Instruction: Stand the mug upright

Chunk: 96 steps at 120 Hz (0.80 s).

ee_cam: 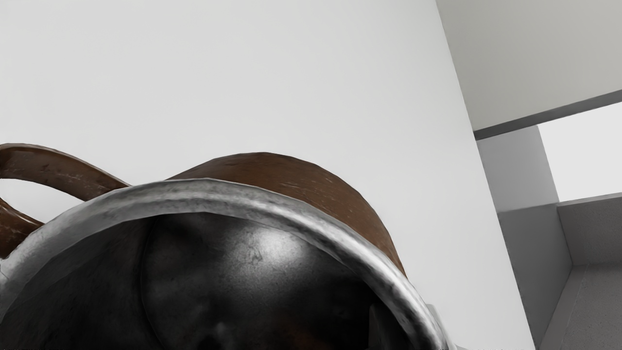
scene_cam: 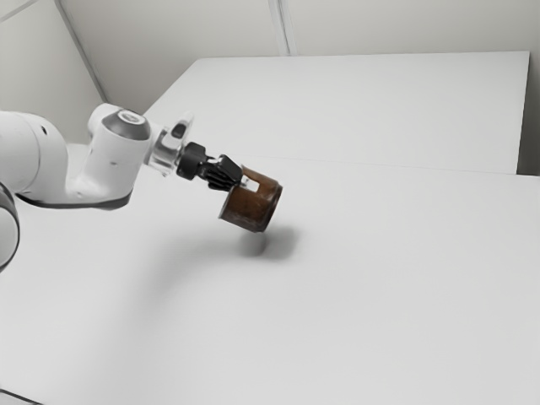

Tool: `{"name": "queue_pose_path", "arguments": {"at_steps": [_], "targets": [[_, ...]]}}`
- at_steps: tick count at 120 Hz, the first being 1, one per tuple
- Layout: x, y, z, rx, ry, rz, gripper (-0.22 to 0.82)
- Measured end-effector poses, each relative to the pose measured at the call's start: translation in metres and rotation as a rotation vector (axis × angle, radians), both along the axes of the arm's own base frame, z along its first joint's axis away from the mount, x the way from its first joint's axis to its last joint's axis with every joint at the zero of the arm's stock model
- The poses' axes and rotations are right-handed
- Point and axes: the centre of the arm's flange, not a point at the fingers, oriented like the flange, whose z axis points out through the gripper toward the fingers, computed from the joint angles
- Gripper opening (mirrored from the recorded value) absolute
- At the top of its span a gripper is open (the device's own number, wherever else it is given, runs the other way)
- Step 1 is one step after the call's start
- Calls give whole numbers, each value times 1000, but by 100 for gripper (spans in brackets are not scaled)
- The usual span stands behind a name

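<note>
Comes in from the exterior view's left with a white, smooth, jointed arm, probably so as to reach the mug from its open side. Ends in a black two-finger gripper. Pinches there the wall of a brown, round mug with worn metal rim, apparently with one jaw inside the mouth and the other outside. Takes the wall perhaps because of its thinness, much easier to grasp than the wide body. Leaves the curved brown handle free, apart from the pinched place.

Holds the mug in the air, strongly tilted: with mouth toward the gripper and a little up, with base toward the exterior view's right and somewhat down. Casts a soft grey shadow below, separate from the mug, on the plain white table. Stays clear of the surface likely to give the base room for turning. Needs, for standing upright, more turning of the mouth to the ceiling, then a gentle lowering. Risks some swinging, by reason of such a grip at one edge only.
</note>
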Motion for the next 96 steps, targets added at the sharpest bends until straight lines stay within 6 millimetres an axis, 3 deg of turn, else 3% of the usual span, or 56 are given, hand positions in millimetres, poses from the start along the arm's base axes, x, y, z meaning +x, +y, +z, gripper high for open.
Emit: {"name": "queue_pose_path", "arguments": {"at_steps": [32,63,96], "targets": [[-16,-7,20,398,93,56,-17],[-27,-26,5,600,242,174,-17],[-34,-28,-8,742,353,312,-17]]}}
